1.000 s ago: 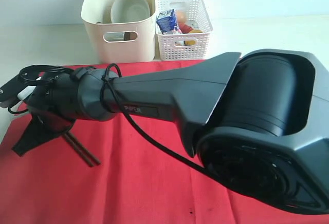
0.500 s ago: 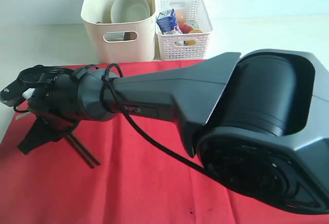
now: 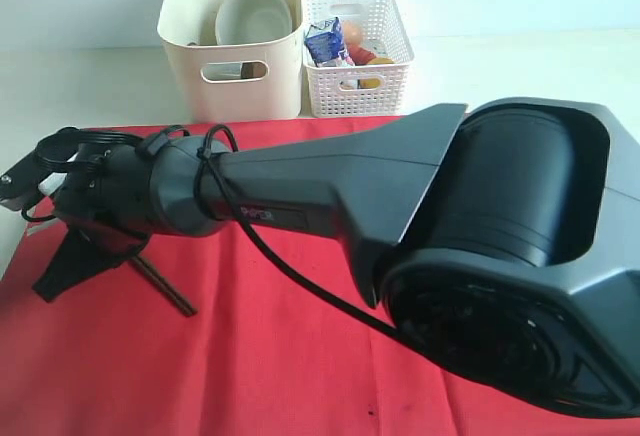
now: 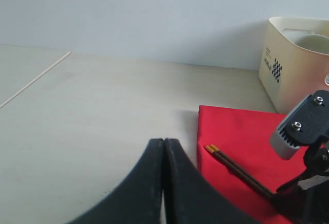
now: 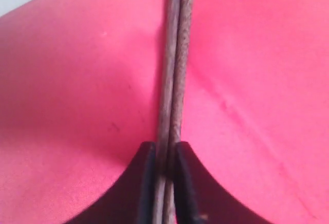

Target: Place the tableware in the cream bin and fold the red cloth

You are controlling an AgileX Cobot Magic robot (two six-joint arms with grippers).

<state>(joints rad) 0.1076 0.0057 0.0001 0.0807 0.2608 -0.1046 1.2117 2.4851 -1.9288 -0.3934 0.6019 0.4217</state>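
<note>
Two dark wooden chopsticks (image 5: 175, 70) run between the fingers of my right gripper (image 5: 163, 149), which is shut on them low over the red cloth (image 5: 77, 80). In the exterior view that gripper (image 3: 115, 256) has reached across to the cloth's (image 3: 250, 356) left side, and the chopsticks (image 3: 162, 286) stick out toward the front. The cream bin (image 3: 232, 81) stands behind the cloth with a pale bowl (image 3: 252, 14) inside. My left gripper (image 4: 163, 147) is shut and empty over bare table, left of the cloth (image 4: 241, 131) and the chopsticks (image 4: 236, 170).
A white lattice basket (image 3: 355, 56) with food items stands right of the cream bin (image 4: 293, 75). My right arm (image 3: 450, 216) fills much of the exterior view and hides the cloth's right part. Pale tabletop (image 4: 103, 95) stretches left of the cloth.
The right wrist has shifted a little. The chopsticks' front ends have drawn together and moved slightly toward the back. The left gripper has not visibly changed.
</note>
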